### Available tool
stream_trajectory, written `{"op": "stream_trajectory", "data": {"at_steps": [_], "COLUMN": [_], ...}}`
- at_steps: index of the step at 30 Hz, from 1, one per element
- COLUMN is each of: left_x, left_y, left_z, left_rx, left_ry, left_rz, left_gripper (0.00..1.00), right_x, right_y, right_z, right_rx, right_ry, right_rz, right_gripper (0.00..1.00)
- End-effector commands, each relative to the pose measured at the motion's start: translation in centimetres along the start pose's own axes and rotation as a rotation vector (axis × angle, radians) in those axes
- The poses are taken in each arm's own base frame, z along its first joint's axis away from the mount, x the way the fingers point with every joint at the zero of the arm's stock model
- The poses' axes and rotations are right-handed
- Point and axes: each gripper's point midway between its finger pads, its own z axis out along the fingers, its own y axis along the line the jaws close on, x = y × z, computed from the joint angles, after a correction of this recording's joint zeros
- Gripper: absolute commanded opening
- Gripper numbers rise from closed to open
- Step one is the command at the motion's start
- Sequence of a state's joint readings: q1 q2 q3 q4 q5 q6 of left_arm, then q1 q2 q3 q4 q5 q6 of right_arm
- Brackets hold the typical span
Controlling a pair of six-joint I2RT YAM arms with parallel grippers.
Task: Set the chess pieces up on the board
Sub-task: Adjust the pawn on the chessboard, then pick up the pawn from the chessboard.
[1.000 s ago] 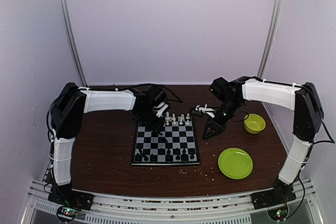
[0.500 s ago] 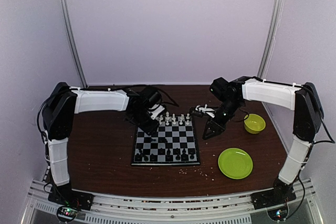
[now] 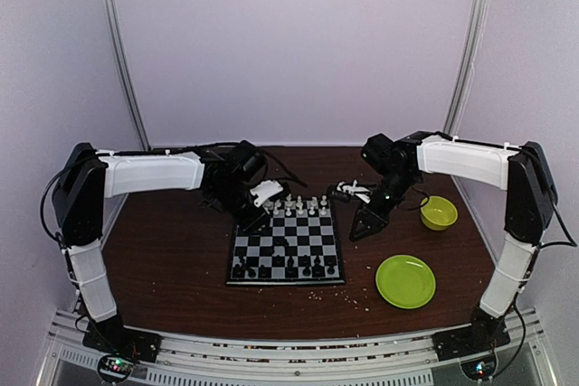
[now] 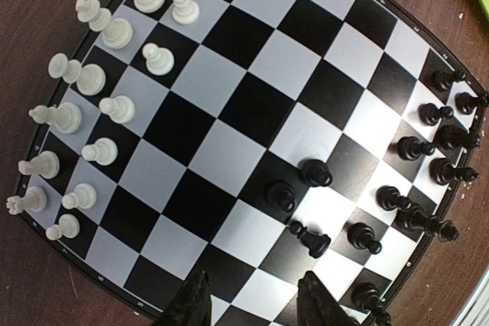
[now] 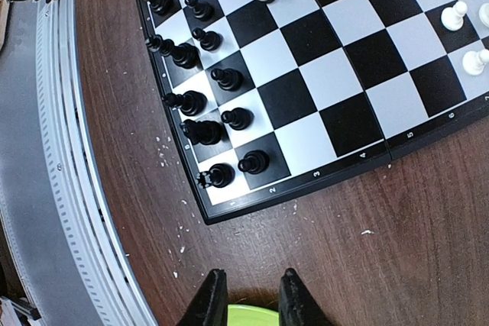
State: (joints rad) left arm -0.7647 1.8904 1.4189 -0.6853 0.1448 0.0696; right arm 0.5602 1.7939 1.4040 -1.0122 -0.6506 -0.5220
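While the left end effector (image 4: 252, 299) hangs half open and the right end effector (image 5: 250, 295) barely parted, both empty, the stray black pawns (image 4: 281, 195) on the board (image 4: 244, 104) probably want a straight, upright lift.

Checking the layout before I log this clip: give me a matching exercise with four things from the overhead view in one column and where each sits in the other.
Things
1. white chess pieces
2. black chess pieces
3. green plate
4. green bowl

Places
A. right of the board, level with its near edge
B. in the board's far rows
C. right of the board, level with its far edge
D. mostly in the board's near rows

Pairs: 1-B, 2-D, 3-A, 4-C
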Motion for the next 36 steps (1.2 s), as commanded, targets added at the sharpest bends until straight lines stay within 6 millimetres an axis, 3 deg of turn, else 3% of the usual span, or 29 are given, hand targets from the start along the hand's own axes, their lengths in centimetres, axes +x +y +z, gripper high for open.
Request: {"op": "stream_trajectory", "data": {"at_steps": [1, 21, 28, 36], "left_x": [-0.8, -2.3, -2.8, -1.7], "left_y": [-2.0, -2.5, -3.0, -2.6], "left_z": [0.9, 3.7, 4.9, 5.4], "left_rx": [0.073, 0.019, 0.007, -0.036], "left_ry": [-0.024, -0.036, -0.029, 0.008], "left_rz": [-0.056, -0.456, -0.487, -0.49], "left_gripper": [0.4, 0.4, 0.4, 0.4], "right_x": [-0.4, -0.4, -0.4, -0.4], "right_y": [-0.2, -0.2, -0.1, -0.1], "right_z": [-0.1, 0.0, -0.1, -0.1], "right_rx": [-0.007, -0.011, -0.011, -0.013], "right_ry": [-0.001, 0.0, 0.002, 0.002], "right_rz": [-0.004, -0.003, -0.003, -0.004], "right_gripper": [0.24, 0.24, 0.24, 0.24]}}
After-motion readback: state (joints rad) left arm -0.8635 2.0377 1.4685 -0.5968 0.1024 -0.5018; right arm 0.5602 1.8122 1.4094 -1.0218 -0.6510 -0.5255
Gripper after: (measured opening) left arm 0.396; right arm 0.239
